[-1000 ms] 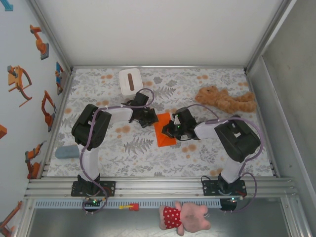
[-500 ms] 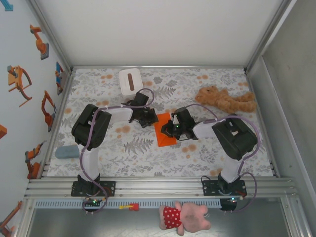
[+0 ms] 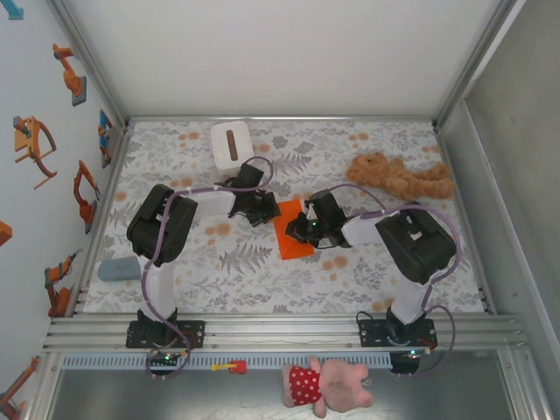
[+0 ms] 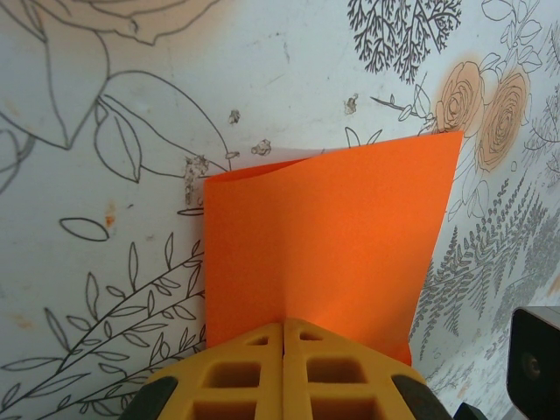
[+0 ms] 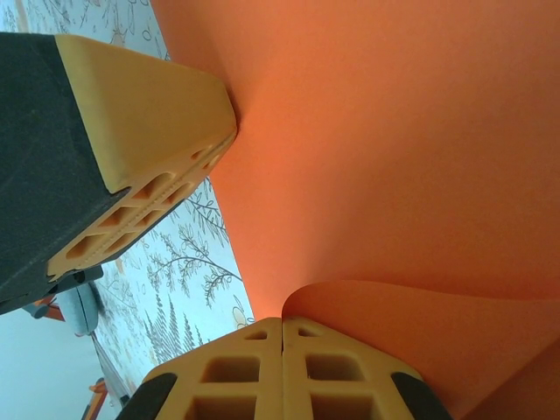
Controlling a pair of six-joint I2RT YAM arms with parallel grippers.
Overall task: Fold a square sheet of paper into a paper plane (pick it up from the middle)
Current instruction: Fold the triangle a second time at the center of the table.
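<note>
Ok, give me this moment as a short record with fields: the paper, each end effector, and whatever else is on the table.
sheet: the square sheet of paper, orange, between the two arms
fold state: one layer folded over, loose curl at the fold, no dart shape yet
left end effector: shut, tips at the sheet's near edge
right end effector: shut, tips at a curled-up flap; a pinch cannot be confirmed
other items: white tissue box far left, tan plush toy far right, both apart from the sheet
</note>
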